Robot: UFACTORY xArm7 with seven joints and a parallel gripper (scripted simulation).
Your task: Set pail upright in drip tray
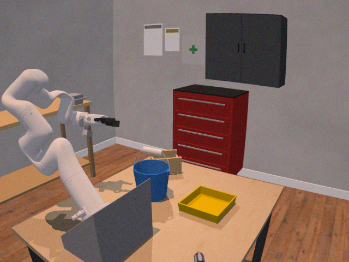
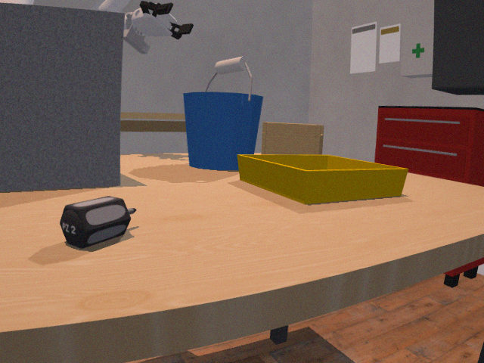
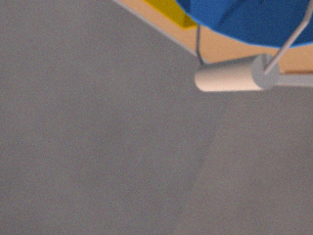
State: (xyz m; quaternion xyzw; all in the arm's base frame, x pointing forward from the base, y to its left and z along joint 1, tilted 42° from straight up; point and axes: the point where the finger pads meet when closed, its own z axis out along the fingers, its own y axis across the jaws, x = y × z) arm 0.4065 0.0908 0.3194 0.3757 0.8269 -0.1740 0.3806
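Observation:
A blue pail stands upright on the table, its wire bail raised with a pale roller grip on top. A yellow drip tray lies on the table to the pail's right, empty; a corner of it shows in the wrist view. My gripper is open and empty. It hangs in the air well above and to the left of the pail's handle, pointing sideways. Its fingers do not show in the wrist view.
A grey upright panel stands at the table's near left, in front of the arm's base. A wooden box sits behind the pail. A black screwdriver handle lies near the front edge. A red drawer cabinet stands beyond.

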